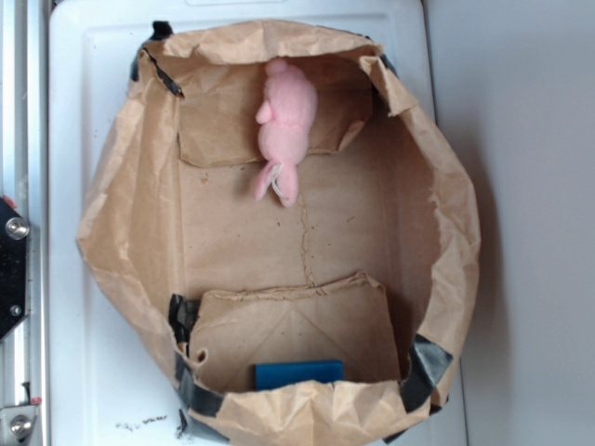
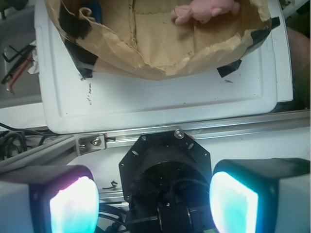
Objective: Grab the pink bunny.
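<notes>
2 views cover the scene. The exterior view looks straight down into an open brown paper bag with black tape at its corners. The pink bunny lies against the bag's far inner wall, ears pointing toward the bag's middle, with a whitish loop tag near them. A flat blue rectangle sits at the near inner edge. No arm appears in this view.

The wrist view shows the gripper with its 2 glowing pads set wide apart, holding nothing and touching nothing. It is positioned well apart from the bag, over the robot's black base. Only part of the bunny is visible at the top edge.

The bag rests on a white tray. A metal rail runs beside the tray, and loose cables lie at the left.
</notes>
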`<state>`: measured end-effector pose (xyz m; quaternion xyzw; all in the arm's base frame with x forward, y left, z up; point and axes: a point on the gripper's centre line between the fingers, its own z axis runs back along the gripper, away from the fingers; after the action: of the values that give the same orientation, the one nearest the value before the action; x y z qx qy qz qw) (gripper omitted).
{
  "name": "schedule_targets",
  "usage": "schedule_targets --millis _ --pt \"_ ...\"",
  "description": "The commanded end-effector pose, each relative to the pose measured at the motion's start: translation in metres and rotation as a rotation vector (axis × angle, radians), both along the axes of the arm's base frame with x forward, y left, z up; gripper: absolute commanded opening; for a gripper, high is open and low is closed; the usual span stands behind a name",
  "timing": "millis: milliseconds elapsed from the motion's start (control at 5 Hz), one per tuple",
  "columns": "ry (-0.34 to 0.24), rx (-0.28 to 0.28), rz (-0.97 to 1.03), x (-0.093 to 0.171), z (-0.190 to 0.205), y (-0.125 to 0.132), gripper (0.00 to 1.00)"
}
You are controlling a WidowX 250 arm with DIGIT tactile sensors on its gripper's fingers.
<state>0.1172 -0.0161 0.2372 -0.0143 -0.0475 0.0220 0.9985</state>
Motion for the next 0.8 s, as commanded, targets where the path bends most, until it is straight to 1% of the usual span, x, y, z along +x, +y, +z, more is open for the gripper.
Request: schedule_targets --millis 0,200,400,600 --pt "0.0 0.0 0.0 0.0 0.0 0.0 1.0" --pt "-0.038 0.045 0.13 0.05 0.003 0.022 1.0" --pt "-0.029 0.052 0.221 0.096 0.0 0.049 1.0" --pt "-0.042 0.06 0.315 0.124 -0.012 0.072 1.0"
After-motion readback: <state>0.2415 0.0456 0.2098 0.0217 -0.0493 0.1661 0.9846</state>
